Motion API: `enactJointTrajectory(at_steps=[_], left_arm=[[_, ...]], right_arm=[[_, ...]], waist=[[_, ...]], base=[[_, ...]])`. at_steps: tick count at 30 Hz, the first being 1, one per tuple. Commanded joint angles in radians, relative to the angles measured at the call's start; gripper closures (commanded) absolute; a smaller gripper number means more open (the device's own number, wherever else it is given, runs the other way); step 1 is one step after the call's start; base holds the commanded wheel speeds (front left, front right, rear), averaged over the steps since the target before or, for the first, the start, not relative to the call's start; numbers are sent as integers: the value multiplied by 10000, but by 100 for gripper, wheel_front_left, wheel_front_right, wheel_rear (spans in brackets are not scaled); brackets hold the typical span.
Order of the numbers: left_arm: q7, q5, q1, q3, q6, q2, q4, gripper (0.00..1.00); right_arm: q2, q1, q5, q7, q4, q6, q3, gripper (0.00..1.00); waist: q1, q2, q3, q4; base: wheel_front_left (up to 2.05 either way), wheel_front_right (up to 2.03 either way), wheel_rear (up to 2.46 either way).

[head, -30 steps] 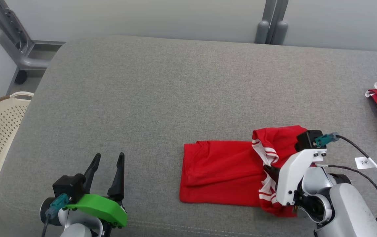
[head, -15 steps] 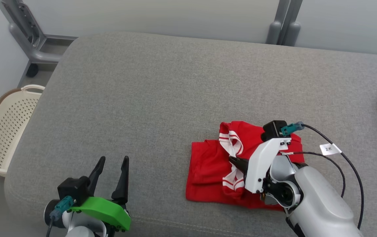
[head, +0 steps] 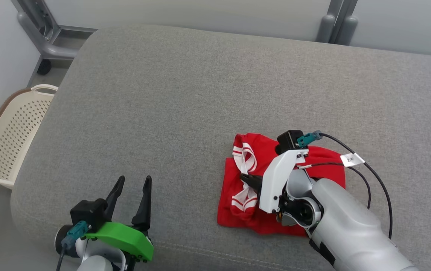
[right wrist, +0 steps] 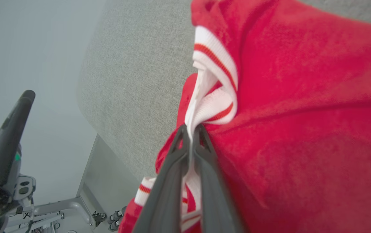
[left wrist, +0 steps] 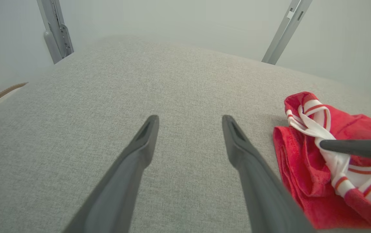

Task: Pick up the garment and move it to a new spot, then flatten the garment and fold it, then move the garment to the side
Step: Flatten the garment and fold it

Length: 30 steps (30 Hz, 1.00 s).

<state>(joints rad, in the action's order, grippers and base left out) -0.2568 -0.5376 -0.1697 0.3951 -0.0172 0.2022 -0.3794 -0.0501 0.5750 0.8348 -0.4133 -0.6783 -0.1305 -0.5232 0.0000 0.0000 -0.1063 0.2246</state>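
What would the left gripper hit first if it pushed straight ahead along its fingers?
Probably the bare grey cushion, since the left gripper seems angled slightly down; depth is unclear. The red garment lies off to its right.

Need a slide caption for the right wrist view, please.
Right gripper shut on the red garment by its white striped trim, grey cushion behind.

Garment (head: 236,216): is lying on the worktop (head: 185,94), lower right of centre in the head view.
Right claw (head: 244,177): is sitting on the garment's left part.
Left claw (head: 134,180): is hanging at lower left, well apart from the garment.
Basket (head: 12,139): is standing beside the worktop's left edge.
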Motion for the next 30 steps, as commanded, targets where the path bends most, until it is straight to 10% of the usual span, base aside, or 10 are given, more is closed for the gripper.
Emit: enactJointTrajectory(at_steps=[1, 2, 3, 13, 30], left_arm=[[-50, -43, -145, 8, -36, -40, -25, 0], [-50, -42, -162, 11, -38, -51, -46, 0], [-58, -49, -238, -3, -53, -64, -67, 0], [-90, -52, -246, -220, 23, -33, -75, 0], [-84, -62, 216, -510, 157, 165, 198, 0]], right_arm=[[-9, 214, 189, 153, -172, -1, -243, 100], [-4, 291, 319, 208, -238, -1, -413, 100], [-7, 425, 553, 309, -326, -1, -711, 0], [-24, 1070, 1207, 1040, -307, -1, -891, 0], [-1499, -221, -1346, 122, -57, -1, 2828, 0]], waist=[[0, 0, -47, 33], [0, 0, -64, 40], [0, 0, -94, 42], [0, 0, -51, -257], [0, 0, 453, -1549]], base=[[0, 0, 0], [0, 0, 0], [0, 0, 0], [0, 0, 0], [0, 0, 0]])
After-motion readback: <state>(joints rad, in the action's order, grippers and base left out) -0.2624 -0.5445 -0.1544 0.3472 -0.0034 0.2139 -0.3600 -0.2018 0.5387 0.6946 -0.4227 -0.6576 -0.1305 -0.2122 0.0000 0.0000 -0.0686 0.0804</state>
